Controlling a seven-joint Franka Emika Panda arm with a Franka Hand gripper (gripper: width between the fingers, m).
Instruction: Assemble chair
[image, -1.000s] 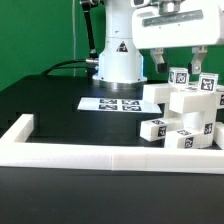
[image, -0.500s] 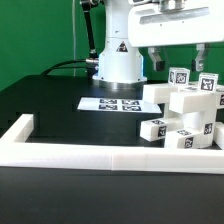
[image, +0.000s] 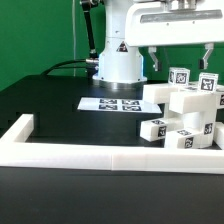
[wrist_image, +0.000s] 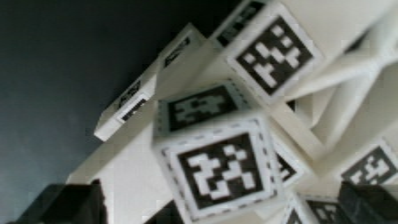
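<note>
Exterior view: chair (image: 188, 112) parts stacked on the black table (image: 60, 105) at the view's right, against the white rail (image: 110, 158), beside the marker board (image: 112, 104). Fingers (image: 152, 62) hang parted above the stack, gripping nothing. Wrist view: tagged chair (wrist_image: 222, 150) blocks fill the frame, close up.

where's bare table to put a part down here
The black table is bare on the exterior view's left, between the marker board, the white border rail and the robot base. The exterior view's right is crowded: the chair parts pile there under the gripper.
</note>
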